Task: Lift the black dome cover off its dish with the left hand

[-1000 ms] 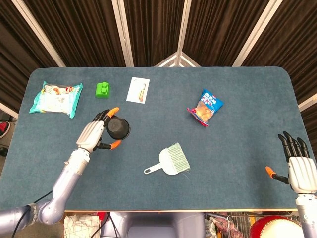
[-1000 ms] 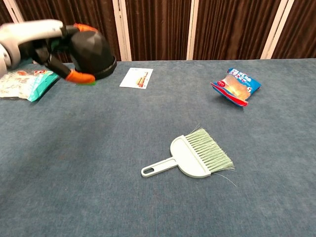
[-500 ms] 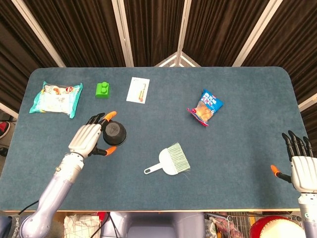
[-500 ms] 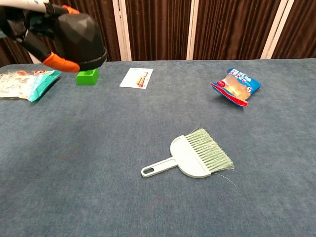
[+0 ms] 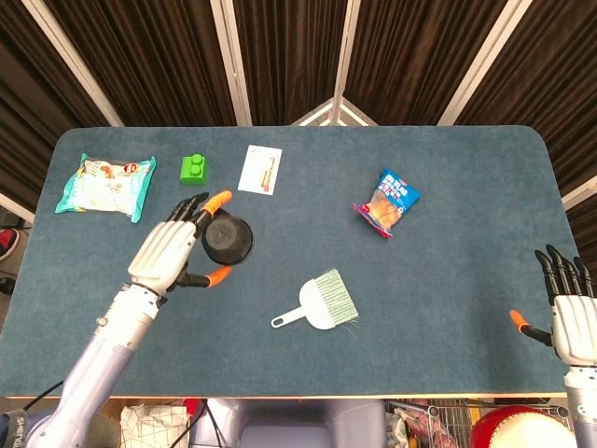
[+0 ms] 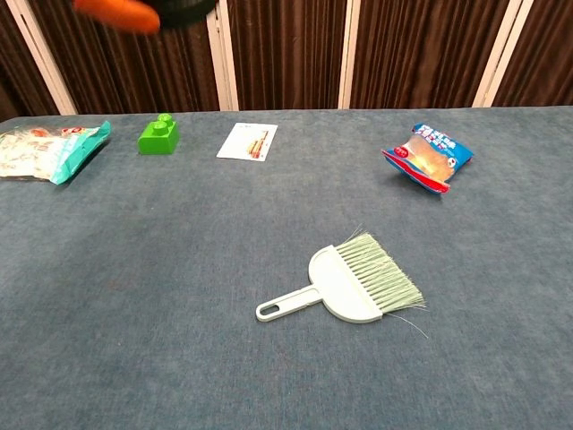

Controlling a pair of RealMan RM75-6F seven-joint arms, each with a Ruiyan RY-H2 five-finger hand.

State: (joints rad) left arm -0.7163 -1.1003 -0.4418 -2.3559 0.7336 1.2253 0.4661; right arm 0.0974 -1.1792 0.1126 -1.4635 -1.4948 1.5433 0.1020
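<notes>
Since a second ago the left hand (image 5: 166,254) has carried the black dome cover (image 5: 228,239) higher: in the chest view it climbed from left of centre to the very top edge, where only an orange fingertip (image 6: 115,12) and a sliver of the cover's rim (image 6: 186,9) show now. Head view: cover sits left of centre, held clear of the bench (image 5: 448,196), fingers clamped around its left side, orange tips above and below it. Cover looks matte black, round, with a small faint mark at its centre; earlier chest frames showed faceted sides and a flat rim band. No dish visible under it.

Right hand (image 5: 571,317) at lower right corner, fingers spread and holding nothing, about where it was before.

On the bench: green toy brick (image 6: 158,133) and wet-wipes pack (image 6: 49,143) upper left, printed card (image 6: 247,141) top centre, snack bag (image 6: 428,158) upper right, small dustpan brush (image 6: 351,281) centre.
</notes>
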